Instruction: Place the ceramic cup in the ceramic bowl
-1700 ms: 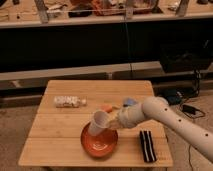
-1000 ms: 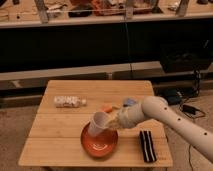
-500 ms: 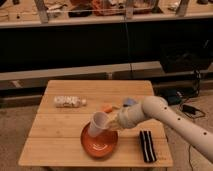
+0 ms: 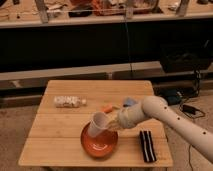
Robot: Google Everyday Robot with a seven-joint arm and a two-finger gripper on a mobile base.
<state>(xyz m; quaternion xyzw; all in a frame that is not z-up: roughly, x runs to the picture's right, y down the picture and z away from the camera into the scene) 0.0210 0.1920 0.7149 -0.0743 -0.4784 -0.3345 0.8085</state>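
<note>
Contact is made between the gripper (image 4: 111, 121) and the cup (image 4: 98, 124): the cream cup is clasped at its side by the jaws and is held tilted, with its open mouth turned up and to the right. The cup is held low over the bowl (image 4: 100, 146), above the bowl's back-left rim; whether its lower end touches the rim cannot be told. The glossy orange-red bowl is set near the front edge of the wooden table (image 4: 55, 142), a little right of the middle. The gripper is borne by the pale arm (image 4: 172, 122), which is extended in from the right. A clear bottle (image 4: 69, 101) is laid on its side on the left part of the table, well apart from the bowl. A small orange thing (image 4: 107, 107) and a blue thing (image 4: 129, 102) are seen behind the gripper. A black striped object (image 4: 147, 145) is laid just right of the bowl.
</note>
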